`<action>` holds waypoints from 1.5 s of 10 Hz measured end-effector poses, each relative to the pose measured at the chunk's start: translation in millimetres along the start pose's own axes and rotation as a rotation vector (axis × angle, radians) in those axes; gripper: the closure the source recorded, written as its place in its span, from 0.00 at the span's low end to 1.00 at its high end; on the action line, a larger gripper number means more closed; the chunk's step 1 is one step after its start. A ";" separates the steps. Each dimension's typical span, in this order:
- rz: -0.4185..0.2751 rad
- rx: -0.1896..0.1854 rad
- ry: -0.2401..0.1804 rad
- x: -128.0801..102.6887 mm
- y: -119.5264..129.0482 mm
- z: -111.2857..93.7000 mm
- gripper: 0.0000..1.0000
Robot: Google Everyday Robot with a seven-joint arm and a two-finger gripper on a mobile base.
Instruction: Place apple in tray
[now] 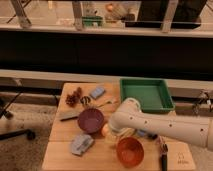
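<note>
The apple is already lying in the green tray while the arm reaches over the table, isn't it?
Not quite. The camera view shows the green tray with no apple in it; the apple lies on the table beside the purple bowl, at the pincer. The arm does reach over the table.

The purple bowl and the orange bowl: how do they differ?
The purple bowl is dark purple; the orange bowl is bright orange. The purple bowl sits left of the arm; the orange bowl sits nearer the table's front edge. Both are round and upright. The claw is between them, beside the apple.
</note>
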 end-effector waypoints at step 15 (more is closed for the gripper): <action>-0.015 -0.014 0.002 -4.6 6.7 4.7 0.88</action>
